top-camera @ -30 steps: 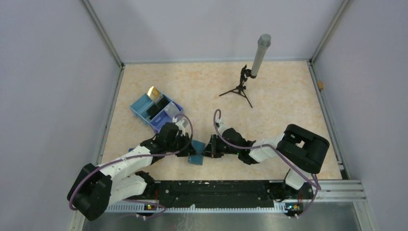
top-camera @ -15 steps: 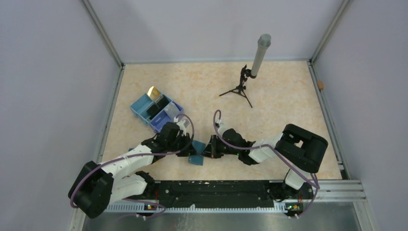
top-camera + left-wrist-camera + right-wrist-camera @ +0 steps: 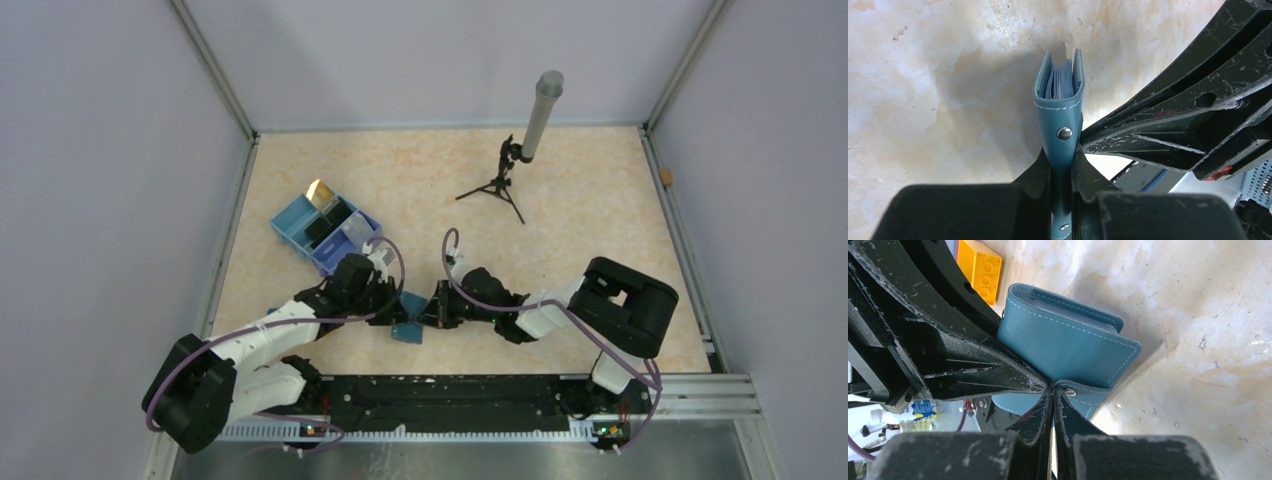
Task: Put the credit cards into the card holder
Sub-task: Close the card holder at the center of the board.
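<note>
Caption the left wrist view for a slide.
Left gripper pinches the teal stitched-leather folding card holder by its snap-studded spine.

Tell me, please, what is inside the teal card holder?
Between its folded covers, the card holder shows pale blue pocket edges; whether anything sits in them is hidden by the covers.

Walls: pale lavender-grey panel walls point(image 3: 100, 200) on three sides — plain and matte.
Frame: slim silver metal corner posts point(image 3: 215, 72) slanting up from the far corners.
Bench: beige marbled bench top point(image 3: 590, 220), mottled cream and orange in the wrist views.
Near edge: grey slotted aluminium rail point(image 3: 700, 385) beside a brushed steel strip point(image 3: 480, 462).
Furniture: small black tripod point(image 3: 495, 188) carrying a tilted grey cylinder point(image 3: 540, 112), far centre.
Light: even and soft — faint shadows only.
</note>
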`<state>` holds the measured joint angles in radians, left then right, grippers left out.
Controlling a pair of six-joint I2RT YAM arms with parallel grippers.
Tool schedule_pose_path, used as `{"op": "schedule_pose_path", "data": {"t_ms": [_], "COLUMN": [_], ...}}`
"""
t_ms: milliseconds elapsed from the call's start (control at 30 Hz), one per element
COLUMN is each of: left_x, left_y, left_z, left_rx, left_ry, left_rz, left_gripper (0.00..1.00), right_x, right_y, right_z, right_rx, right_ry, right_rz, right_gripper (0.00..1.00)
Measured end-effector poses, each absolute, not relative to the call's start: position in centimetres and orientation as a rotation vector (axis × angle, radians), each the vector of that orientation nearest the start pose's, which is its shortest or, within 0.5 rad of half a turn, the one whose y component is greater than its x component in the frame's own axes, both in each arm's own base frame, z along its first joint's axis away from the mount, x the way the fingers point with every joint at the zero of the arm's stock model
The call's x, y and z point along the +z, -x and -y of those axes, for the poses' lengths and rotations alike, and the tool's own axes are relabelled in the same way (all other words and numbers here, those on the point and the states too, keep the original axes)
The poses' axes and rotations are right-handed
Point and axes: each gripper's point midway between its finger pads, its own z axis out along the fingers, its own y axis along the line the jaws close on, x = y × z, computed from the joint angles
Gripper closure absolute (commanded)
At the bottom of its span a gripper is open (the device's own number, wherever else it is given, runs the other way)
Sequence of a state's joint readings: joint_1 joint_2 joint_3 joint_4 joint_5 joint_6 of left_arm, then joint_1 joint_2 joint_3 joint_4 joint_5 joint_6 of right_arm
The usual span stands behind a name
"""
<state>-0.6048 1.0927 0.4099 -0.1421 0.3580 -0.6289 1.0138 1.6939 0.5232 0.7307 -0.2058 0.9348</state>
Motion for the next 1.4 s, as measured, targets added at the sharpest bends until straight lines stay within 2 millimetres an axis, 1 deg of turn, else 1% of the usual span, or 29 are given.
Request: {"op": "schedule_pose_path", "data": {"t_ms": [533, 967, 1233, 1400], "left_x": [4.6, 4.7, 5.0, 5.0], "left_y": [-16.4, -16.2, -15.8, -15.5], "left_z": [21.4, 21.8, 22.3, 22.5], "left_rx": [-0.944, -0.98, -1.032, -1.064], "left_ry": [-0.158, -0.235, -0.326, -0.346], "left_rz": [-2.575, -2.55, -2.517, -2.512], "left_gripper": [1.0, 1.0, 1.0, 1.0], "right_x": [4.5, 4.2, 4.4, 4.3], "right_y": [-15.8, -15.9, -15.8, -15.9], "right_z": [-38.7, -38.3, -37.5, -37.3], "right_rx": [1.369, 1.427, 1.476, 1.495], "right_ry": [0.272, 0.303, 0.346, 0.362], "right_rz": [-2.264, -2.208, -2.176, -2.166], "right_gripper": [1.0, 1.0, 1.0, 1.0]}}
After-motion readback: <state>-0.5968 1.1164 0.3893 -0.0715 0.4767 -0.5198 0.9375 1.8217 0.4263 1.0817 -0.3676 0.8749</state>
